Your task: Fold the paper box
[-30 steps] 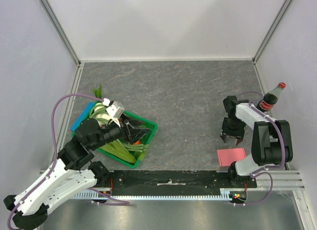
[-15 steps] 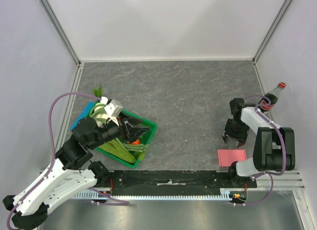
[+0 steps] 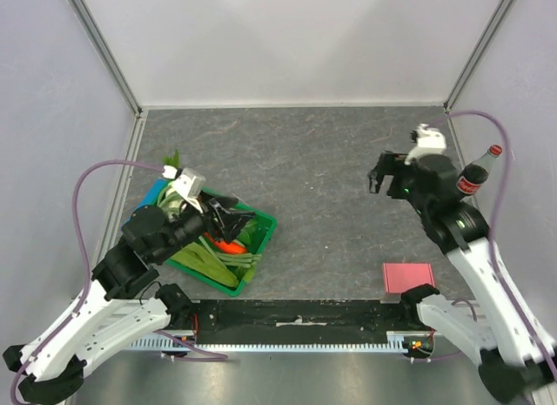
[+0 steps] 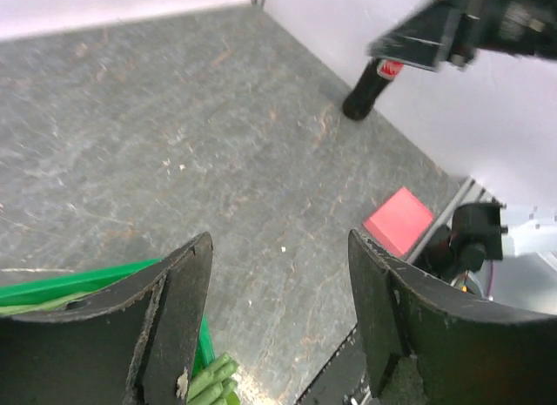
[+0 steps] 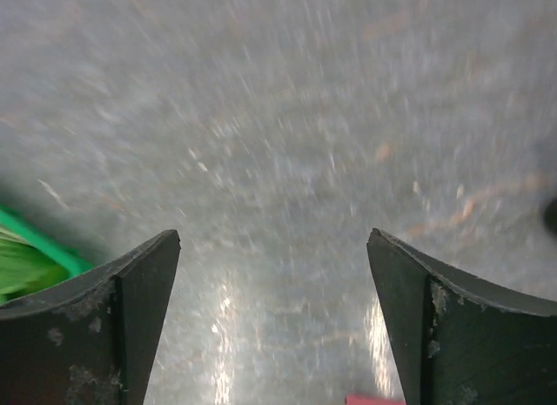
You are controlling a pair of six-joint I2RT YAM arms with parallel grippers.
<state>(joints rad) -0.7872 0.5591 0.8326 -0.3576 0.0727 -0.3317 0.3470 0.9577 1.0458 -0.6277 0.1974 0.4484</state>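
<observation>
Because the paper box (image 3: 408, 276) lies flat on the tabletop (image 3: 305, 161) at about 5 o'clock in the overhead view, with nothing touching it, the grip has to be won from a thin edge and not from a body with height. It shows as a plain pink rectangle. Its flaps and creases cannot be made out from here.

By its look it is thin card, so I judge it very light, fairly stiff across each panel and willing to bend only along its scored lines. It is likely to skate over the grey surface if pushed from one side, and a hard pinch would dent or crease it for good.

The right hand (image 3: 376, 180) hangs in the air at roughly 11 o'clock from the box, well apart from it, its fingers spread wide with nothing between them. The left hand (image 3: 231, 220) is over the green crate (image 3: 268, 224) of vegetables at 8 o'clock, fingers also apart and empty. A cola bottle (image 3: 474, 174) stands at 3 o'clock, clear of the box.

A sound hold would be a light pinch on one free edge or flap, while the other hand presses the middle panel down so that it cannot slide.
</observation>
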